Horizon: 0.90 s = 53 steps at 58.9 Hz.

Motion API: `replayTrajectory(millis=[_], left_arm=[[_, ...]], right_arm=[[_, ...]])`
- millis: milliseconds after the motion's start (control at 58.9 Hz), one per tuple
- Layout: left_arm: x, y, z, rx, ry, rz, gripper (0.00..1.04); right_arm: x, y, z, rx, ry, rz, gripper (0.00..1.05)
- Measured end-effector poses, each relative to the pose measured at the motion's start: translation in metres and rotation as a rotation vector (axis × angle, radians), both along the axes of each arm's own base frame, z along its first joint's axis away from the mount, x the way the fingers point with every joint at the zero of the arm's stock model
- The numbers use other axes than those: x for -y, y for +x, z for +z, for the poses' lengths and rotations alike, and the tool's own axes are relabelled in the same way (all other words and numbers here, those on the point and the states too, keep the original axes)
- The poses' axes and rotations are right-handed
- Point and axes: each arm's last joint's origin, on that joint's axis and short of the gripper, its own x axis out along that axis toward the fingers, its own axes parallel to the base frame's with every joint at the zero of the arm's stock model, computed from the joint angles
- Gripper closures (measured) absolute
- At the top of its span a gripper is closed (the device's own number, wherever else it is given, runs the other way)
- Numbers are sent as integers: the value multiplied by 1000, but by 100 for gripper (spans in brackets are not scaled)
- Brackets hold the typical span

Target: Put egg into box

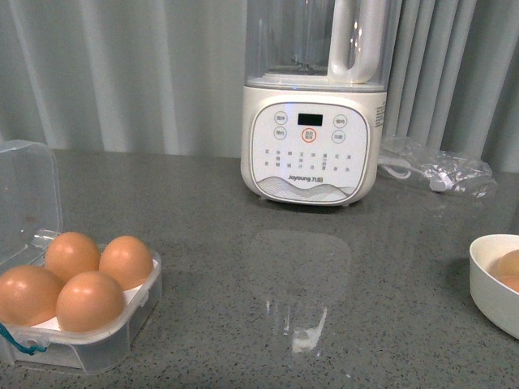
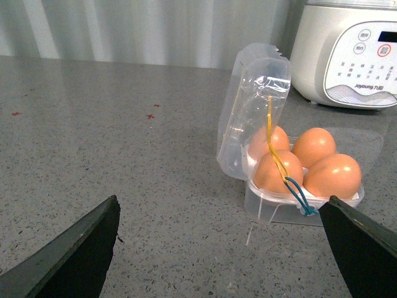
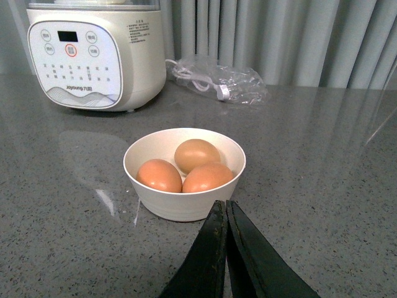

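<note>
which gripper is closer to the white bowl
Right. The right gripper sits shut just short of the bowl; the left gripper is open beside the box, over on the opposite side.

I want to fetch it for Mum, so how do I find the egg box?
Find the tall white kitchen machine at the back of the grey counter. Nearer and to its left sits the box. Unlike the round white bowl on the right, it is square clear plastic, lid up, holding four brown eggs.

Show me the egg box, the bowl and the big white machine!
egg box (image 1: pixel 89 347), front view, clear front wall.
bowl (image 3: pixel 180 208), right wrist view, white outer side.
big white machine (image 1: pixel 312 154), front view, its button panel.
</note>
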Motion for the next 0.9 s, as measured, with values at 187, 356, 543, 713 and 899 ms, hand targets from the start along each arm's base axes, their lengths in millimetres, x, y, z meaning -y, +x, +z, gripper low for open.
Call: replayTrajectory(millis=[187,356,543,713,899], left_arm=[[0,0,0,0,0,0,7],[0,0,0,0,0,0,7],[0,0,0,0,0,0,7],[0,0,0,0,0,0,7],[0,0,0,0,0,0,7]], right_arm=[[0,0,0,0,0,0,88],[0,0,0,0,0,0,60],[0,0,0,0,0,0,28],[0,0,0,0,2,0,6],[0,0,0,0,2,0,7]])
